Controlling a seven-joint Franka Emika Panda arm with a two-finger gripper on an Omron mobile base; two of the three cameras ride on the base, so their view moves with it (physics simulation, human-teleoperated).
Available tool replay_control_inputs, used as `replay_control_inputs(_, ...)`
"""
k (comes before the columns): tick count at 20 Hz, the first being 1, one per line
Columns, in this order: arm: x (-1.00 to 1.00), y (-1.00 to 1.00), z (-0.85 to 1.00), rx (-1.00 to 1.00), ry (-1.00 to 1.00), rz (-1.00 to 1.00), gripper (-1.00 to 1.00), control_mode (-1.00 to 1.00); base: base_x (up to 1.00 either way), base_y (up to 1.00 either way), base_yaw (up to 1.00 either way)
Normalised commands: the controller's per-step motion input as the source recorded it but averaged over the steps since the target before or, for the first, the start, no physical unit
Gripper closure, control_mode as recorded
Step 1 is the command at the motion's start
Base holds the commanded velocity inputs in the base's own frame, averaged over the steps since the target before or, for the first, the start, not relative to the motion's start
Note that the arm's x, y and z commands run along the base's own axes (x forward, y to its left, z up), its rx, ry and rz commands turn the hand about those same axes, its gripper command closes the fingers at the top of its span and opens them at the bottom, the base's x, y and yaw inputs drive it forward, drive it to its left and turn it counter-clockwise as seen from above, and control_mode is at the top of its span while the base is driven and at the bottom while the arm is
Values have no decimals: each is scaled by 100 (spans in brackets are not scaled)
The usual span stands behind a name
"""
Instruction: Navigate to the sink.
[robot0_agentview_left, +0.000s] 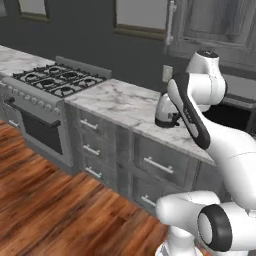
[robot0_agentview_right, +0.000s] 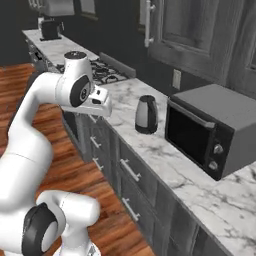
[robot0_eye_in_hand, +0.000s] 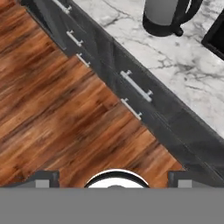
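Note:
The sink is out of view. My arm is folded above the edge of a marble counter (robot0_agentview_left: 119, 101), with the hand (robot0_agentview_right: 101, 102) pointing down at the floor in front of the cabinets. In the hand view my gripper (robot0_eye_in_hand: 113, 177) is open, its two dark fingertips (robot0_eye_in_hand: 43, 177) far apart with nothing between them. Below it lie wood floor (robot0_eye_in_hand: 57, 109) and grey drawer fronts (robot0_eye_in_hand: 144, 103).
A steel kettle (robot0_agentview_left: 166, 111) (robot0_agentview_right: 146, 114) stands on the counter beside a dark microwave (robot0_agentview_right: 210, 127). A black-grated gas stovetop (robot0_agentview_left: 57, 79) with an oven lies to the left, and a coffee machine sits beyond it. Open wood floor (robot0_agentview_left: 55, 205) runs along the cabinets.

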Motion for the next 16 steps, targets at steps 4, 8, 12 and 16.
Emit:
replay_control_inputs(4, 0, 0, 0, 0, 0, 0, -100, 100, 2, 97, 68)
replay_control_inputs(8, 0, 0, 0, 0, 0, 0, -100, 100, 15, 84, 67)
replay_control_inputs(12, 0, 0, 0, 0, 0, 0, -100, 100, 10, 54, 77)
replay_control_inputs(16, 0, 0, 0, 0, 0, 0, -100, 100, 47, -4, 81)
